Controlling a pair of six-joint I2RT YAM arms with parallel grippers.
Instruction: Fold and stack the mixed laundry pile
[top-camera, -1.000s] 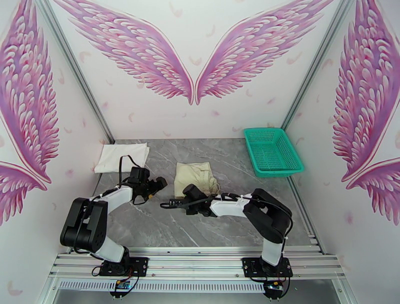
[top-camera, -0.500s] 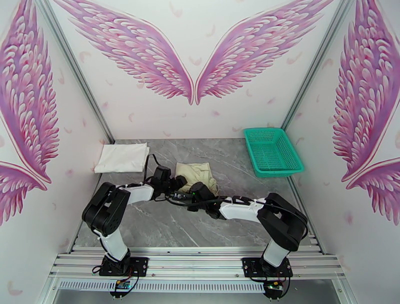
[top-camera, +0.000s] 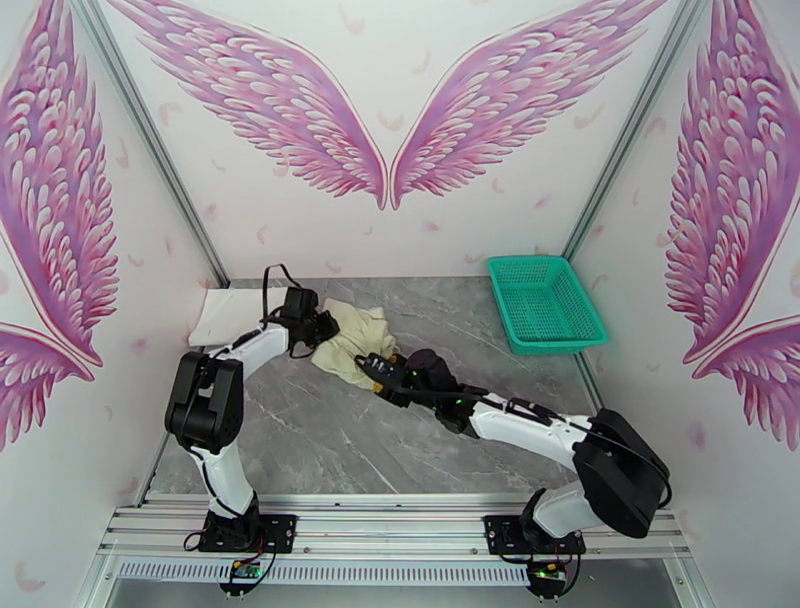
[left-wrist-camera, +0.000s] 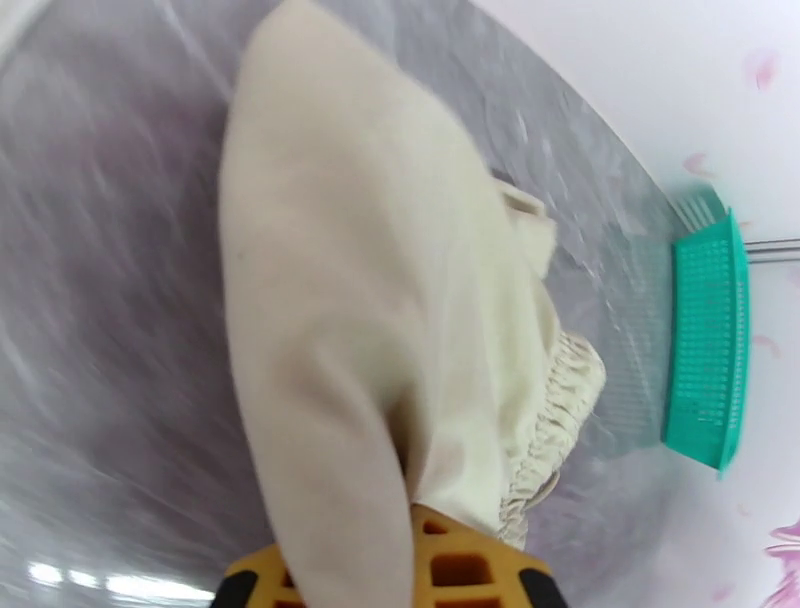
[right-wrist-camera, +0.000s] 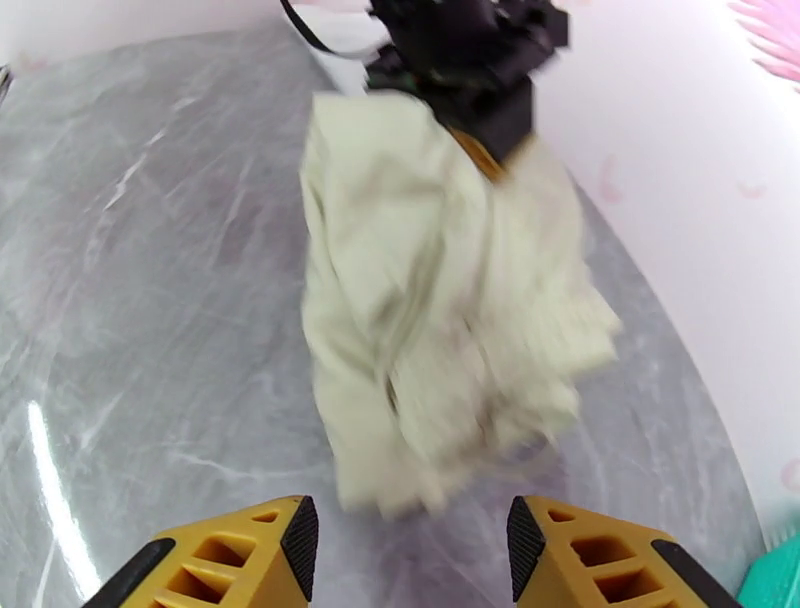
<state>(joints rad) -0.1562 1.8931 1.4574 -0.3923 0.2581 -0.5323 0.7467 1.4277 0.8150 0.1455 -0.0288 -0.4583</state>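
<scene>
The cream-beige garment lies bunched at mid-table, its left end lifted. My left gripper is shut on that end. In the left wrist view the cloth drapes away from a yellow finger at the bottom edge. My right gripper sits at the garment's near edge. Its fingertips stand open with nothing between them, and the garment hangs just beyond them, below the left gripper. A folded white shirt lies at the back left, partly behind the left arm.
A teal-green mesh basket stands at the back right, also visible as the basket in the left wrist view. Walls close in the grey marble table on three sides. The right arm stretches diagonally across the near right of the table.
The left gripper moved a little to the right, shut on the cream garment and pulled it toward the back left. The right gripper opened and reached further forward.
</scene>
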